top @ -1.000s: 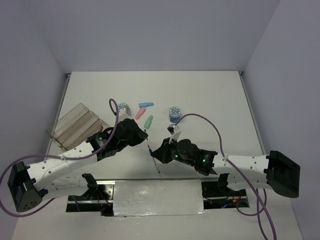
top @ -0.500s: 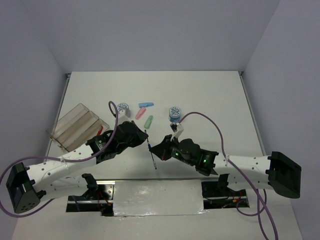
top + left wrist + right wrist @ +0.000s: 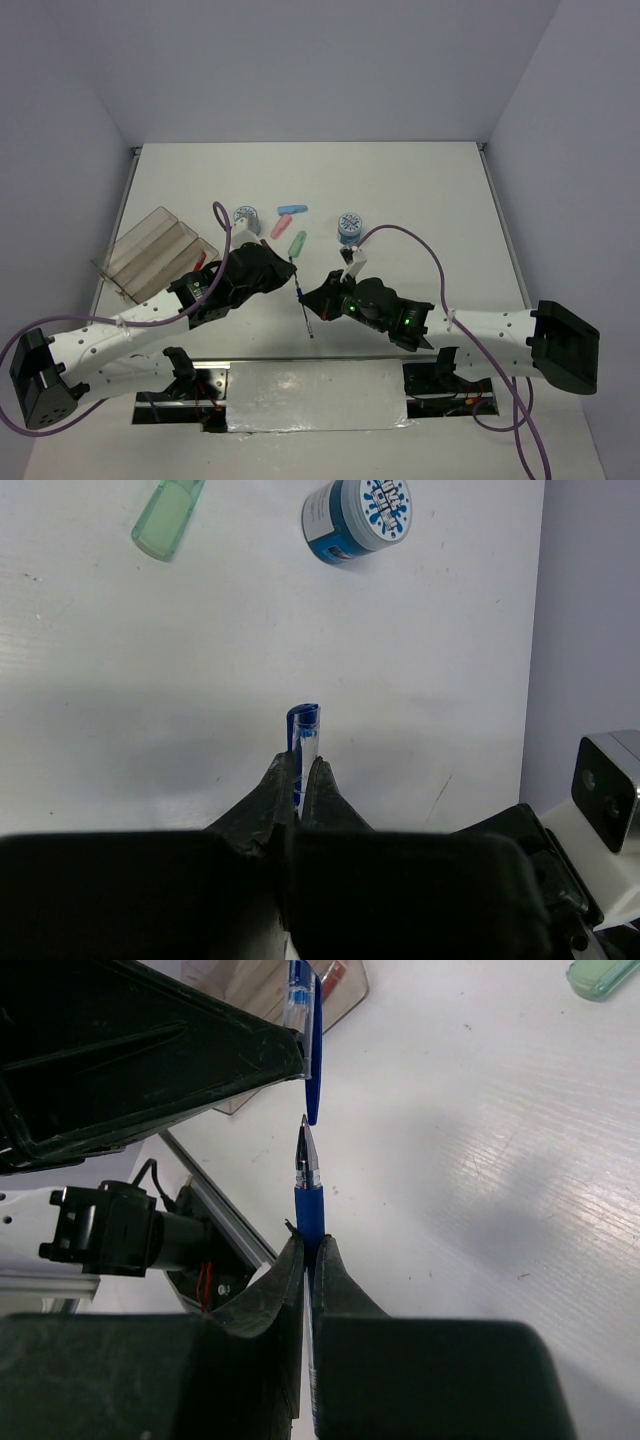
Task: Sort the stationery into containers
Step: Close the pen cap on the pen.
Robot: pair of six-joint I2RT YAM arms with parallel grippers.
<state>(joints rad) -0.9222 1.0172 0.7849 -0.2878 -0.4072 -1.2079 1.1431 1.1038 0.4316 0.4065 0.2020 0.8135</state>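
Fingers of both arms meet over the near middle of the white desk (image 3: 420,190), each pair pinched tight on a part of one writing tool. The right fingers (image 3: 285,1272) are closed narrow on a thin blue pen (image 3: 310,1205), gripped at its blue sleeve with the bare metal tip pointing away from the wrist. From above, the pen's barrel (image 3: 307,320) slants down toward the near edge of the desk. The left fingers (image 3: 276,788) are closed just as narrow on a short blue-and-clear pen cap (image 3: 304,730), whose blue end sticks out past the fingertips. In the right wrist view the cap (image 3: 313,1070) hangs just beyond the pen tip, nearly in line with it, and a small gap shows between the two.

Farther out on the desk lie the loose pieces. A green capsule-shaped piece (image 3: 297,242) is nearest the two arms, with a pink capsule (image 3: 281,226) and a blue capsule (image 3: 292,210) beyond it. One round blue-and-white patterned jar (image 3: 246,216) sits left of the capsules, and a second one (image 3: 349,227) sits to their right. The flat clear plastic tray (image 3: 150,250), divided into long compartments, lies at the left side of the desk, well apart from the pen, beside the left arm.
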